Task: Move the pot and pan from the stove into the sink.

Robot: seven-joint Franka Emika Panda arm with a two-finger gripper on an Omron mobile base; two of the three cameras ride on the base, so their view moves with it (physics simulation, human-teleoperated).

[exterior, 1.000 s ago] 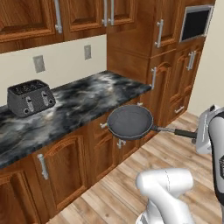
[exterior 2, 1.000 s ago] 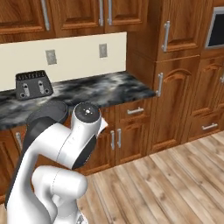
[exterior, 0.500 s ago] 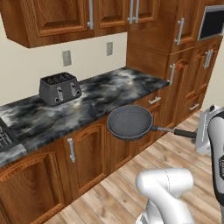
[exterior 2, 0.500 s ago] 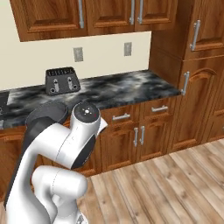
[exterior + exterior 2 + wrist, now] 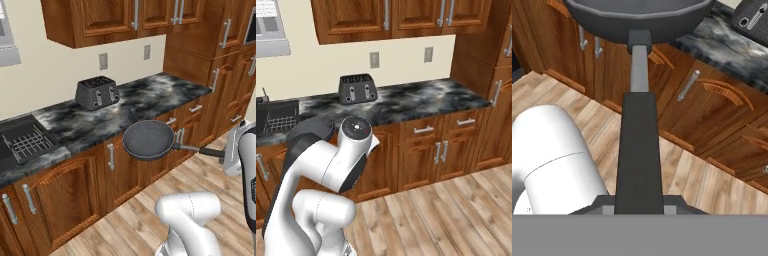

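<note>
The pan [image 5: 148, 139] is off the stove and carried in the air at the middle of the left base view, in front of the cabinet doors and below the counter [image 5: 145, 102] edge, so its trip to the sink [image 5: 22, 145] at the left edge is under way; I judge the pot's move is not yet done. The gripper [image 5: 639, 202], nearly closed, clamps the handle's far end. The pan rides level, open side up, its handle running rightward toward the arm at the frame's right edge.

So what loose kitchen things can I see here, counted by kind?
Dark round frying pan with long handle: 1
Black metal toaster: 1
Total: 2
</note>
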